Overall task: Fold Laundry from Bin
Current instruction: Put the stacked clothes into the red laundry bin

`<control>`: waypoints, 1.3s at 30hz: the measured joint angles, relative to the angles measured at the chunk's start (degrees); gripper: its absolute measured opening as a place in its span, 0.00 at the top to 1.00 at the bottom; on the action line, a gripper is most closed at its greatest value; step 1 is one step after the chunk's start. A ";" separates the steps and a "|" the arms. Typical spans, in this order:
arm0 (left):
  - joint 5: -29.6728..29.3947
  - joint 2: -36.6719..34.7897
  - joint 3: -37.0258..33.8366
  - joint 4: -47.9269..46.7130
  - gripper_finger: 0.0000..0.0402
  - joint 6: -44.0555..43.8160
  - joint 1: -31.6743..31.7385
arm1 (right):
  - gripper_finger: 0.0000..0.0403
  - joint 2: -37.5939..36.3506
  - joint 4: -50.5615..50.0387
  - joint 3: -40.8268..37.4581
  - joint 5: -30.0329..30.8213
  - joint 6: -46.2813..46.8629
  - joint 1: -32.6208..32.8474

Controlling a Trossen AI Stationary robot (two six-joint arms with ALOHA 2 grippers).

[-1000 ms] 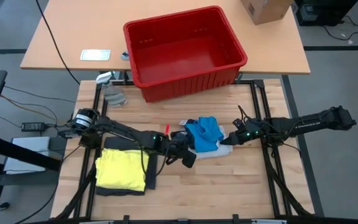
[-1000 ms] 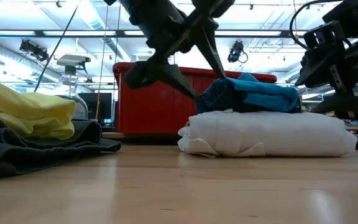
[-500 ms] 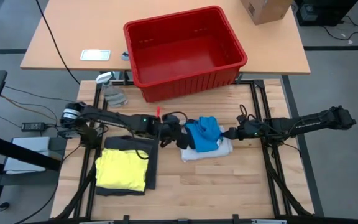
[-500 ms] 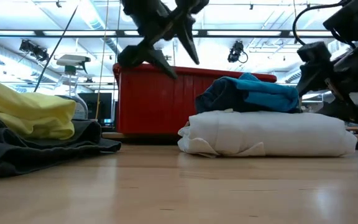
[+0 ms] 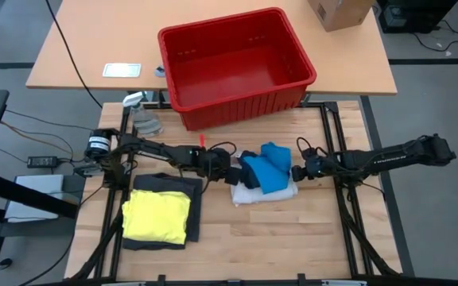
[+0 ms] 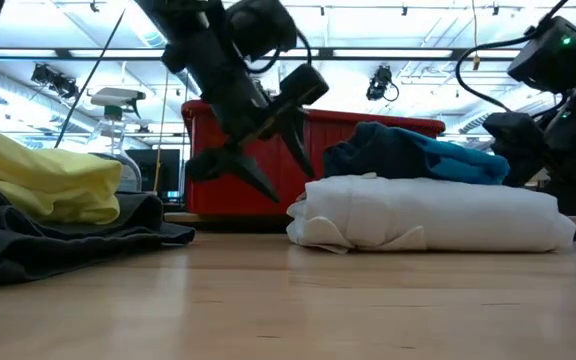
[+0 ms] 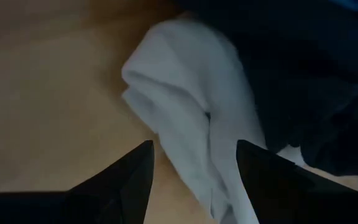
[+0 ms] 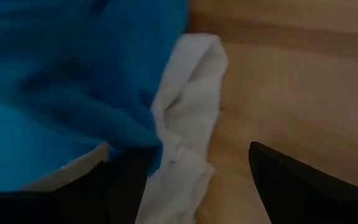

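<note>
Yellow shirt (image 5: 157, 216) lies folded on the grey one (image 5: 196, 208) at my left. My left gripper (image 5: 230, 169) hangs open just beside the white fold (image 6: 430, 214); the blue shirt (image 5: 265, 168) sits on it. My right gripper (image 5: 295, 172) is open alongside. The bin (image 5: 234, 65) stands behind.

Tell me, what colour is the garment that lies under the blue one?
White garment, folded under the blue one; the low view shows it best.
</note>
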 joint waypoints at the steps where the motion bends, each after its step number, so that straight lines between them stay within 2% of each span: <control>1: 0.68 0.00 -0.74 0.87 0.42 -0.20 0.21 | 0.30 0.74 1.00 0.00 -0.65 -0.13 0.00; 9: 6.63 0.00 -9.26 9.77 0.42 -5.33 -0.99 | 0.30 5.97 8.52 -0.02 -2.34 -0.42 0.06; 14: 6.74 -0.02 -12.77 17.71 0.42 -8.86 -1.97 | 0.30 9.15 14.30 -0.02 -2.85 -6.97 0.08; 20: 6.03 0.00 -13.65 17.48 0.42 -5.66 -2.18 | 0.30 11.88 23.24 -0.02 -5.91 -15.71 0.11; 25: 5.79 0.00 -13.65 17.57 0.42 -2.93 -2.57 | 0.31 12.40 28.42 -0.02 -7.61 -17.86 0.11; 28: 5.79 0.00 -13.65 17.61 0.42 -2.93 -2.55 | 0.33 12.40 27.73 -0.02 -7.46 -14.64 0.01; 34: 5.61 0.00 -13.65 17.83 0.42 -4.51 -2.63 | 0.36 12.38 15.77 -0.02 -6.42 3.87 -0.31; 37: 5.22 0.00 -13.65 17.90 0.42 -4.27 -2.64 | 0.36 12.30 11.15 0.23 -4.29 4.99 -0.20; 39: 5.09 1.02 -13.65 20.23 0.42 -3.31 -2.32 | 0.36 12.29 10.99 0.19 -5.23 2.70 -0.61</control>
